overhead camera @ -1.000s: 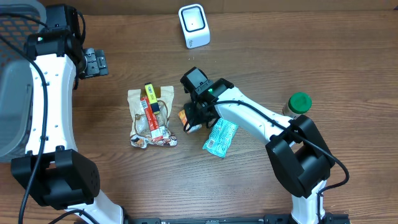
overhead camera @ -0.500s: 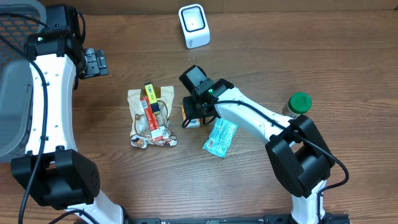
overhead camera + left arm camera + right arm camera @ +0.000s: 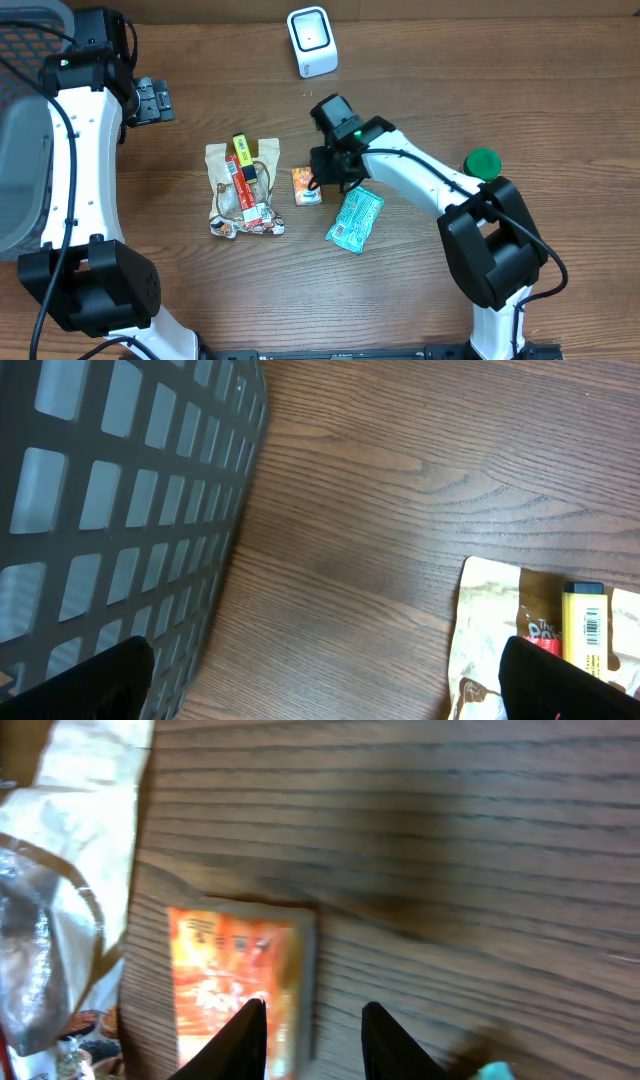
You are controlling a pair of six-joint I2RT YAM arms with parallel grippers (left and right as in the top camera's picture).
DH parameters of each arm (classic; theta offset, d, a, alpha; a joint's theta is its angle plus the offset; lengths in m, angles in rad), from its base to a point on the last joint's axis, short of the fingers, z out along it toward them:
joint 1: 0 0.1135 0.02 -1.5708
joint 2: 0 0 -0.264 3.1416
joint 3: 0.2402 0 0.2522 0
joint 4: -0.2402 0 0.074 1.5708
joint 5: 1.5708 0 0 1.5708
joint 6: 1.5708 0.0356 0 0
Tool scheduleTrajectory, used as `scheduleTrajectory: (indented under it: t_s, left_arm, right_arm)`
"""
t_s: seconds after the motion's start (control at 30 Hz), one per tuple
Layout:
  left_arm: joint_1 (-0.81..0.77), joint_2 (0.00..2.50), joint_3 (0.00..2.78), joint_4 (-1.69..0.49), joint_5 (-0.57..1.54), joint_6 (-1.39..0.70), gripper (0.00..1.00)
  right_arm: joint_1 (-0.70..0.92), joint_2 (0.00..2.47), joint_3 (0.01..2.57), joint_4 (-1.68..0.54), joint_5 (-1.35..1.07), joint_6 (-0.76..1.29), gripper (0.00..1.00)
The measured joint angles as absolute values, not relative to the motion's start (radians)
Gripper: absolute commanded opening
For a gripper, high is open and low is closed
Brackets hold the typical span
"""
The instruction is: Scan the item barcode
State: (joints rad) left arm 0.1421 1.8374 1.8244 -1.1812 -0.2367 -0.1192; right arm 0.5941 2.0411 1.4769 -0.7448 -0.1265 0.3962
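The right arm is reaching from its base at the near right edge across to the middle of the table, its wrist bending down over the wood. The right tool is hanging released, grasping nothing. Its 2 black fingers are standing apart, with the packet's edge and bare wood showing between them. The orange packet is lying flat on the table just left of that tool, 1 finger overlapping its right edge in the wrist view.

The left arm is running along the left side, and the left tool is hovering spread wide and empty beside the basket.

The packet is sitting in a tight spot: the pile of snack packets is lying just to its left, and the teal packet is lying near its lower right. Open wood is stretching from the right tool up to the white scanner at the far edge. A green-capped bottle is standing beside the right arm's elbow.
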Motion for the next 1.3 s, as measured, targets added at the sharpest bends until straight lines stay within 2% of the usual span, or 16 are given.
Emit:
scheduleTrajectory:
  t_s: [0.4, 0.53, 0.7, 0.83, 0.9, 0.97, 1.07, 1.2, 1.3]
  left_arm:
    - [0.142, 1.837, 1.824, -1.181, -0.237, -0.119, 1.0]
    - [0.142, 1.837, 1.824, -1.181, -0.237, -0.119, 1.0]
    - [0.142, 1.837, 1.824, -1.181, -0.237, -0.119, 1.0]
    - [0.142, 1.837, 1.824, -1.181, -0.237, -0.119, 1.0]
    - [0.142, 1.837, 1.824, -1.181, -0.237, -0.119, 1.0]
    - [0.142, 1.837, 1.824, -1.181, -0.237, -0.119, 0.99]
    - [0.142, 1.837, 1.824, -1.181, -0.237, -0.119, 1.0]
    - [0.142, 1.837, 1.824, -1.181, -0.237, -0.119, 0.99]
    - [0.142, 1.837, 1.824, -1.181, -0.237, -0.119, 1.0]
  right_arm:
    - [0.591, 2.041, 1.381, -0.639, -0.213, 0.391, 0.26]
    - [0.591, 2.041, 1.381, -0.631, -0.229, 0.389, 0.2]
    - [0.59, 2.041, 1.381, -0.63, -0.248, 0.39, 0.21]
    - [0.59, 2.041, 1.381, -0.642, -0.271, 0.395, 0.3]
    - [0.59, 2.041, 1.381, -0.641, -0.276, 0.392, 0.31]
    - [0.59, 2.041, 1.38, -0.629, -0.281, 0.396, 0.29]
    - [0.59, 2.041, 1.38, -0.616, -0.286, 0.421, 0.17]
    - [0.59, 2.041, 1.379, -0.614, -0.288, 0.451, 0.18]
    - [0.59, 2.041, 1.379, -0.614, -0.295, 0.477, 0.23]
